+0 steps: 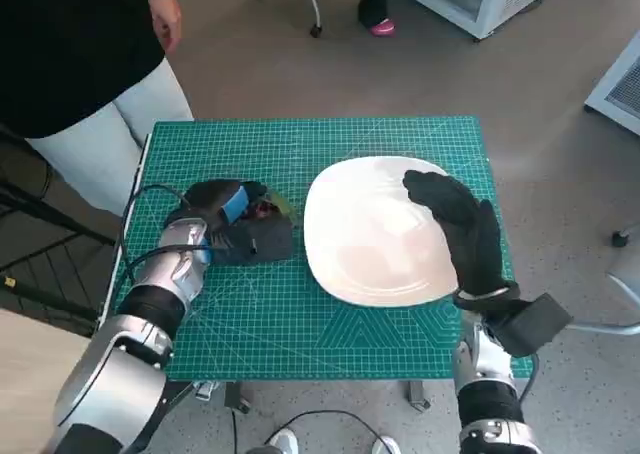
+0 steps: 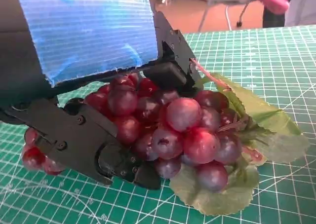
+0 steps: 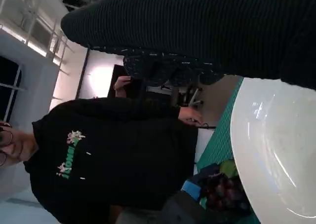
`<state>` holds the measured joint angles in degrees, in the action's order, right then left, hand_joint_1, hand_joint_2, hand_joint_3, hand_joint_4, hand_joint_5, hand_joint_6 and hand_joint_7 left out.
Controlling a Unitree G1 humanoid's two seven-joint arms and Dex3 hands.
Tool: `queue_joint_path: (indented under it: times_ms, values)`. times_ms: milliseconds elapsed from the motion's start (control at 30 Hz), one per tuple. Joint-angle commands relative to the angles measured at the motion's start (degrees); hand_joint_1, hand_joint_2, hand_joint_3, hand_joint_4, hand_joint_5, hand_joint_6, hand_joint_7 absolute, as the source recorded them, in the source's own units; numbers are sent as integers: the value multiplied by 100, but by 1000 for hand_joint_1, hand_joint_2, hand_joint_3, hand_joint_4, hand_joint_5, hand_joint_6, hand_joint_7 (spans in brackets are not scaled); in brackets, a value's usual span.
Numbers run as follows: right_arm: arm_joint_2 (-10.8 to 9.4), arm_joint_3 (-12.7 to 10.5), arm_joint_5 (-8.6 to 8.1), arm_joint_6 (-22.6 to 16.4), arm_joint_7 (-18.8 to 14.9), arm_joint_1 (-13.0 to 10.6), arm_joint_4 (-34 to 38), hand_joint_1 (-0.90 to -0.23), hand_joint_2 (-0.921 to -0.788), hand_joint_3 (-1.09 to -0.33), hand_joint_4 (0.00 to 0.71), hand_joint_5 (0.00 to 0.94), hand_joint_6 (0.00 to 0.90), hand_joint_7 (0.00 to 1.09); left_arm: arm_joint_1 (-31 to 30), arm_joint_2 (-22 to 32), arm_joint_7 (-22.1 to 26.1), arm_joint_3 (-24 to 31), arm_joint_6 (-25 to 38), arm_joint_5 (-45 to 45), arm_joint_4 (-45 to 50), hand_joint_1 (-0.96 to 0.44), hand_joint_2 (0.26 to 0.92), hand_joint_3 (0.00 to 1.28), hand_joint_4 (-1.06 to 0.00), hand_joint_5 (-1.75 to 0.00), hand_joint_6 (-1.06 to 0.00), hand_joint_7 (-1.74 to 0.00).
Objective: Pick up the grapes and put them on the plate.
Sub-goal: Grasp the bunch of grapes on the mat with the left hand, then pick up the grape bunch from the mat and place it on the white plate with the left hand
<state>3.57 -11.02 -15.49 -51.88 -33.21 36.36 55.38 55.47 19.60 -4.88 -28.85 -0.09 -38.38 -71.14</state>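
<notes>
Two hands in your view, near edge first. Your left hand (image 1: 222, 224) lies on the green cutting mat (image 1: 300, 314) that covers the counter, left of the plate. Its black fingers (image 2: 89, 145) are wrapped around one bunch of red grapes (image 2: 182, 135): one finger runs under the near side of the bunch, another presses on top by the stem. The grapes sit on the mat, their green leaves (image 2: 261, 130) spread flat beside them on the side away from the palm. The bunch is not lifted off the mat.

Your right hand (image 1: 462, 229) in the knitted glove reaches over the right part of the one white plate (image 1: 350, 244); its fingers are stretched out, slightly apart, holding nothing. It does not touch the plate. The plate lies just beside the grapes, not touching them as far as the head view shows.

Farther off, one person (image 1: 70, 54) in a black top and pale trousers stands at the counter's far left corner.
</notes>
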Motion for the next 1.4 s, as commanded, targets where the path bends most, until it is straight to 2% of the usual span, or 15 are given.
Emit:
queue_joint_path:
  times_ms: [33,167,300,433,800,1400]
  values:
    - [-1,14,-4,42,-69,-51,38,-414,-921,-571,481,8,283,525,-77,2,1,-101,-13,-90,-99,-347,913,72,-598,-879,-692,-1151]
    - [-7,9,-22,57,-87,-61,20,-415,-921,-571,481,8,283,525,-83,12,-29,-119,-22,-79,-98,-344,919,77,-594,-892,-678,-1207]
    - [-5,-6,-33,67,-97,-69,28,-415,-921,-570,481,7,284,523,-95,18,-54,-126,-19,-65,-101,-116,920,86,-578,-1128,-680,-1164]
    - [-6,-7,-32,61,-97,-98,12,-416,-921,-570,481,7,284,522,-101,18,-39,-113,6,-39,-105,-26,921,92,-568,-1230,-680,-1141]
    - [-14,-1,-21,11,-91,-157,-26,-418,-921,-572,480,6,283,521,-147,22,-39,-85,22,8,-93,-1,920,97,-559,-1320,-683,-1080]
    - [-14,-2,-27,28,-76,-224,-85,-419,-921,-574,483,6,286,520,-143,23,43,-56,118,50,-50,0,921,100,-565,-1301,-667,-1110]
